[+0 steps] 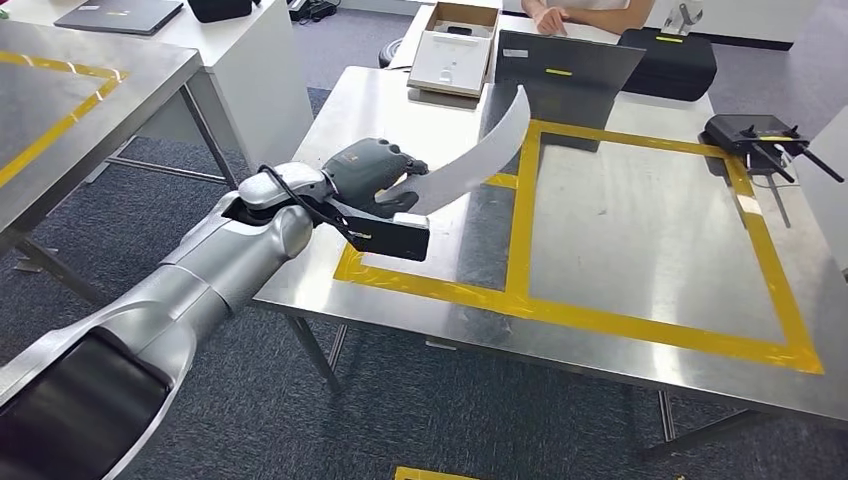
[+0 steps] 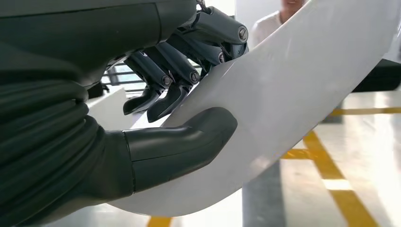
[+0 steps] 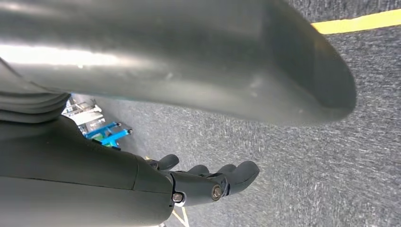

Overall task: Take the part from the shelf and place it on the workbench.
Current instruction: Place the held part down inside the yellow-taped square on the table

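Look at the middle left of the head view and you see your left robot hand [image 1: 375, 178] reaching in over the near left corner of the steel tabletop [image 1: 420, 110], its silver arm running down to the lower left of the frame. That hand grips the part, a curved white blade-shaped panel [image 1: 478, 155], which sweeps up and to the right from the hand toward the upper centre of the frame, its tip in front of a dark grey laptop [image 1: 565, 70]. In the left wrist view you see the grip closely: the thick grey thumb [image 2: 189, 142] presses one face of the white panel [image 2: 293, 94] while the darker fingers [image 2: 189, 61] curl onto the other side, so the part is clamped between them and held above the tabletop, not resting on it. Below the panel in the head view runs a rectangle of yellow tape [image 1: 640, 325] marked on the steel surface. At the upper right of that frame sits a black device with antennas [image 1: 760, 135], just outside the tape, and an open cardboard box [image 1: 455, 50] lies at the upper centre. A person's hand [image 1: 550, 20] rests at the top edge behind the laptop. In the right wrist view your right robot hand [image 3: 208, 182] hangs over grey carpet [image 3: 331, 165], holding nothing, its fingers lightly bent and apart.
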Controlling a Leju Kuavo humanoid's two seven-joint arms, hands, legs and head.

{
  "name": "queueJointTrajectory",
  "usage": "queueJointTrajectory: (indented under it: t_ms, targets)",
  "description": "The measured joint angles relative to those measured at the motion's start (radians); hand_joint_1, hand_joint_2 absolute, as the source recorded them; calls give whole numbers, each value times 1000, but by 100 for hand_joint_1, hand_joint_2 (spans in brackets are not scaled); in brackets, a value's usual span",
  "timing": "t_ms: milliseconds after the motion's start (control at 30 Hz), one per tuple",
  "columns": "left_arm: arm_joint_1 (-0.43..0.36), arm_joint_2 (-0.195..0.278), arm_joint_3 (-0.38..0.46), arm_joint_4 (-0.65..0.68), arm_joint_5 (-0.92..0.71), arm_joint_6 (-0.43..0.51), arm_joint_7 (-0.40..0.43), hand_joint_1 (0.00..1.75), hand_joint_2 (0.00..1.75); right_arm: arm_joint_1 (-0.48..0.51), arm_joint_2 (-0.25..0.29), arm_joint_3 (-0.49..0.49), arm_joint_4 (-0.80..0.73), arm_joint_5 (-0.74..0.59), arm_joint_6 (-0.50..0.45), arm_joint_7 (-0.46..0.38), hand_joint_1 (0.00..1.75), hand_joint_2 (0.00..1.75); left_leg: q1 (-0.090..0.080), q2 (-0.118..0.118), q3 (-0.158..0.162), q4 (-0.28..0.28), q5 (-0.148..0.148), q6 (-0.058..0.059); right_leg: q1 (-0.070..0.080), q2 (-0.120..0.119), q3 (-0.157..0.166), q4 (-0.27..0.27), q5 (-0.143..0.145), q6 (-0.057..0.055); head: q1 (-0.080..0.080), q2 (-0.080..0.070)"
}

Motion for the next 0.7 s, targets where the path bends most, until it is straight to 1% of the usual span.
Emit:
queueJointTrajectory:
  t_ms: [67,167,267,400,700]
  targets:
    - [0,-20,-4,1,-13,-18,16,175,175,-1,3,0,0,-4,-8,0,0,0,0,1,0,0,0,0,0,1,0,0,0,0,0,0]
    - [-1,-31,-11,6,-25,-44,52,175,175,0,7,0,0,-8,-16,0,0,0,0,2,0,0,0,0,0,2,-1,0,0,0,0,0]
    - [-3,-28,-14,14,-29,-61,73,175,175,3,10,0,0,-10,-18,0,0,0,0,2,1,-1,0,0,0,2,-1,0,0,0,0,0]
    - [-3,-23,-16,21,-32,-67,77,175,175,3,13,0,0,-10,-19,0,0,0,0,2,1,-1,0,0,0,2,-1,1,0,0,0,0]
    - [-4,-17,-24,27,-39,-51,90,175,175,3,17,0,0,-10,-20,0,0,0,0,2,1,-1,0,0,0,2,-1,0,0,0,0,0]
